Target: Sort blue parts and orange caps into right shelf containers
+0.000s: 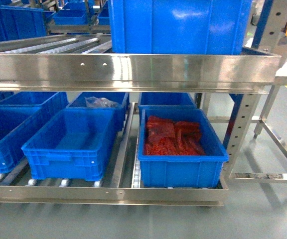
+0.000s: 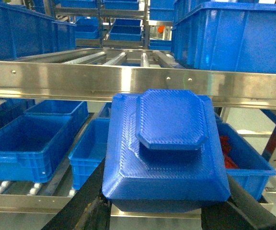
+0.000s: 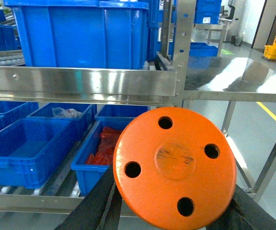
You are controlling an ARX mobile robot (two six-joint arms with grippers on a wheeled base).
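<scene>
Two pieces fill my wrist views — a blue part (image 2: 164,148), stepped with an octagonal raised top, sits gripped in my left end effector (image 2: 162,211), whose dark fingers (image 2: 87,206) press in at its lower edges. An orange cap (image 3: 175,167), a round disc with four holes, is clamped the same way in my right end effector (image 3: 171,218). Both arms are held back from the rack, wrists aimed at it; neither shows in the head view. On the lower shelf (image 1: 103,193) stand the right shelf containers: one (image 1: 182,144) holds red pieces (image 1: 172,136), the one (image 1: 69,143) beside it looks bare inside. Behind them, another crate holds a clear bag (image 1: 100,102).
</scene>
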